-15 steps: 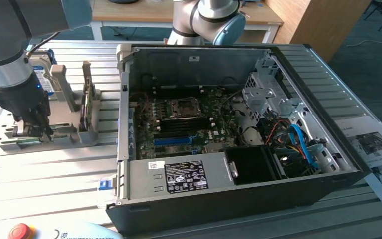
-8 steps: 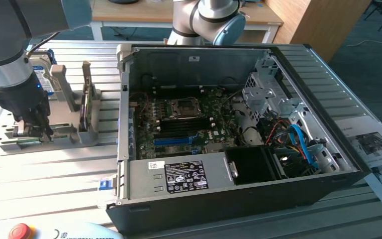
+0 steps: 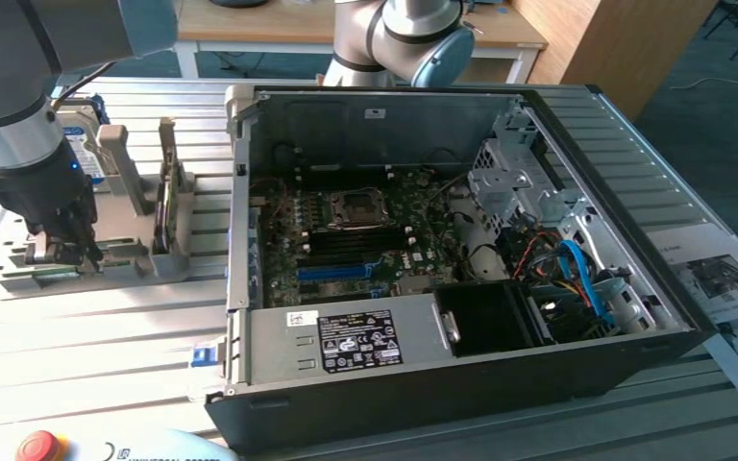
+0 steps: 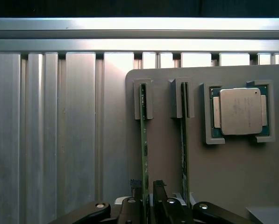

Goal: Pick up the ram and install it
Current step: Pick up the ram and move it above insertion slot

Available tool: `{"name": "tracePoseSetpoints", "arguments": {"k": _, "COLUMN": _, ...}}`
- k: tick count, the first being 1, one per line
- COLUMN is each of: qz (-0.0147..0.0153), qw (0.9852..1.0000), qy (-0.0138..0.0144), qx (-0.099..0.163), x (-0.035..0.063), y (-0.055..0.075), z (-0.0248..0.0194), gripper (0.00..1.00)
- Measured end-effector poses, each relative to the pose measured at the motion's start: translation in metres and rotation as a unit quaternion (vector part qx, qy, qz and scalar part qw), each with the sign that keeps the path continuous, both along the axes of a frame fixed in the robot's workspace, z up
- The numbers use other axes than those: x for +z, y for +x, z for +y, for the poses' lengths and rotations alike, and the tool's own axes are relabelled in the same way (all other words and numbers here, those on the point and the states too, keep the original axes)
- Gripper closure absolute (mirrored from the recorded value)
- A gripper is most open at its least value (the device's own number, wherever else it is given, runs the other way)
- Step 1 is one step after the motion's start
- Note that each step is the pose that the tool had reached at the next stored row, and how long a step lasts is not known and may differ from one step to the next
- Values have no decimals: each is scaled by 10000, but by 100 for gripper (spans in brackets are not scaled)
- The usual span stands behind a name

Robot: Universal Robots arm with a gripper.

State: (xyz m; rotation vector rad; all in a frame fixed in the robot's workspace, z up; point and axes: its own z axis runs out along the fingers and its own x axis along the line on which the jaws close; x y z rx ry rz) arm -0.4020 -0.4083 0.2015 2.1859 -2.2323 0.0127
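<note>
My half-open gripper (image 4: 146, 198) straddles the ram (image 4: 143, 140), nine o'clock of the computer case (image 3: 498, 375), holding nothing. I judge it light, stiff and fragile; I'd pinch its top edge.

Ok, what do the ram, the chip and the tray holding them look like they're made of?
Ram: green circuit board, matte, seen edge-on. Chip: silver metal lid, likely, with a soft sheen. Tray: probably plastic, flat dull grey, no shine.
</note>
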Motion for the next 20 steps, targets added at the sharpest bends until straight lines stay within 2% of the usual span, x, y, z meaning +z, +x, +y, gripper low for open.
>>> {"name": "tracePoseSetpoints", "arguments": {"k": 5, "qz": 0, "qw": 10000, "qy": 0, "qx": 0, "x": 0, "y": 0, "z": 0, "gripper": 77}}
{"name": "tracePoseSetpoints", "arguments": {"k": 7, "qz": 0, "qw": 10000, "qy": 0, "qx": 0, "x": 0, "y": 0, "z": 0, "gripper": 88}}
{"name": "tracePoseSetpoints", "arguments": {"k": 20, "qz": 0, "qw": 10000, "qy": 0, "qx": 0, "x": 0, "y": 0, "z": 0, "gripper": 88}}
